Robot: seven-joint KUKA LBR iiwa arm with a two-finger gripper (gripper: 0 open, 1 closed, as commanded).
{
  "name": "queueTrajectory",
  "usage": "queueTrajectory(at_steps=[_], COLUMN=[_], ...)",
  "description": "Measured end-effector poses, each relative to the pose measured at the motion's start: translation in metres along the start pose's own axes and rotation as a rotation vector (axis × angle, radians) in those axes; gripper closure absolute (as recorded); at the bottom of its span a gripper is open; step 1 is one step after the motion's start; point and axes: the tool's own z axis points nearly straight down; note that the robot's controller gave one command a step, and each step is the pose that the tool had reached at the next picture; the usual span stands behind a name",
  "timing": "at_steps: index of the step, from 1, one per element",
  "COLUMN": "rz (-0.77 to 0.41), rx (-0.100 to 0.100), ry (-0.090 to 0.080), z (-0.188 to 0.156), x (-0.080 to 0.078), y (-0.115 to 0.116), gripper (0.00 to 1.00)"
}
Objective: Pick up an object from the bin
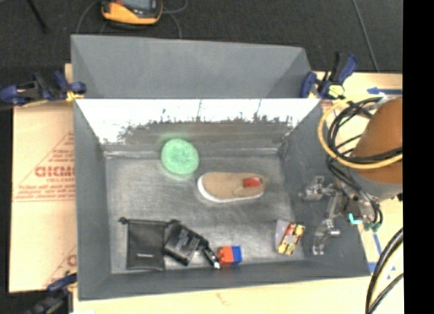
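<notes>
right of the tan shoe (227, 188), just past the small red-and-yellow packet (289, 237), the gripper (320, 211) hangs with fingers spread apart, empty. the packet looks light and stiff, likely best pinched across its narrow sides.

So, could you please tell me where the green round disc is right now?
In the camera view, the green round disc lies a little left of the middle of the bin, near the back wall, just up-left of the tan shoe.

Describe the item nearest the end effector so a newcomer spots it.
Go to the right wall of the grey bin, where the end effector hangs. On the floor just left of it lies a small box, the only thing with red-and-yellow print.
</notes>
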Motion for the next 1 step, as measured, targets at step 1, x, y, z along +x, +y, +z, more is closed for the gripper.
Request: queueTrajectory(at_steps=[1], rz=[-0.003], rx=[0.002], ry=[-0.008], z=[-0.0035], x=[-0.002], y=[0.0004], gripper=[0.0])
